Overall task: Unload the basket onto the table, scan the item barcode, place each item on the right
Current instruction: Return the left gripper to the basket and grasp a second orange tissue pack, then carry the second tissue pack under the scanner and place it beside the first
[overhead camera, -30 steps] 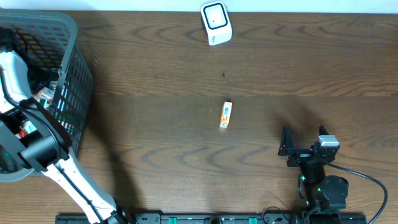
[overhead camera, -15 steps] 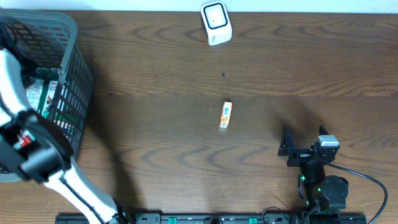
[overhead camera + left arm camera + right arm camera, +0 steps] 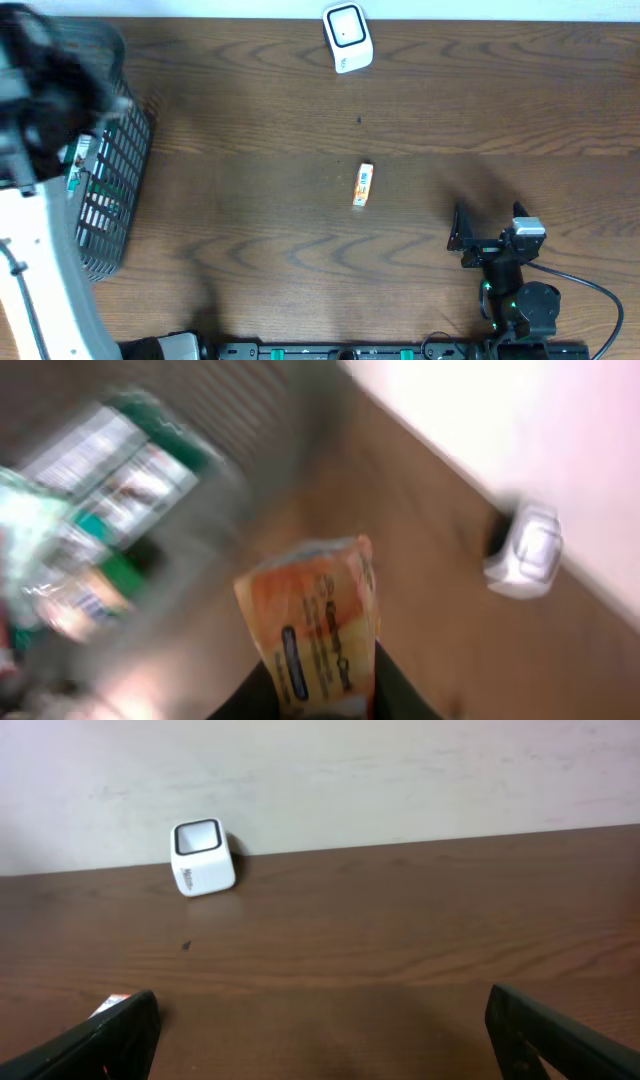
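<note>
left gripper (image 3: 318, 698) is clamped on an orange packet (image 3: 312, 622), pinching its lower end, with the printed face toward the lens. it's all blurred, up by the grey basket (image 3: 112, 190) at the table's left edge. right gripper (image 3: 320, 1040) is spread wide with nothing between the fingers, low near the front edge of the wooden table (image 3: 250, 120). white scanner (image 3: 347, 37) sits at the far edge, and a small orange box (image 3: 363, 185) lies mid-table.
</note>
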